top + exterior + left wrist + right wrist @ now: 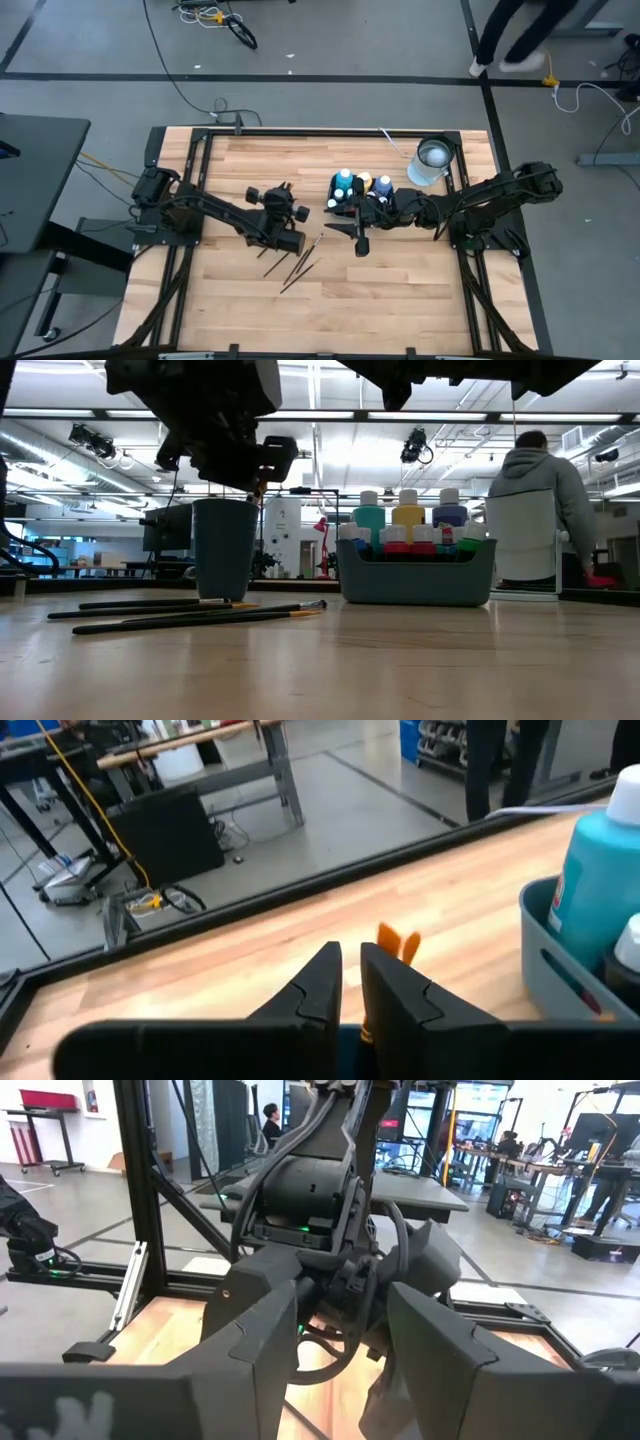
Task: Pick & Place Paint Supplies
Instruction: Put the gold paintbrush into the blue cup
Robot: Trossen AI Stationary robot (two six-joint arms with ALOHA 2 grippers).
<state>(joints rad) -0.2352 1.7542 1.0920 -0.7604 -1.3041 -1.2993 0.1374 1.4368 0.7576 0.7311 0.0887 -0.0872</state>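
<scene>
The left end effector (350,952) hangs right over a teal cup (225,550), with an orange brush tip (398,942) showing just past it. I cannot tell whether it pinches that brush or not. Just in front of it, loose on the surface (380,300), lie several dark-handled paintbrushes (297,264), fanned and overlapping. On its far side stands a grey bin (415,575) packed with white-capped paint bottles (408,510) in turquoise, yellow and blue, with smaller red and green ones in front. The bin's wall (550,960) is near the left end effector, though not touching it.

The right end effector (360,243) hovers just beside the bin, between it and the brushes. It is partly open with nothing in it and faces the left arm. A pale cup (432,158) sits behind it, near the surface's far corner.

The surface is light wood planking in a black frame. The room beyond is an open workshop with a grey floor, cables and benches, and a person in a grey hoodie (535,490) stands there, back turned.
</scene>
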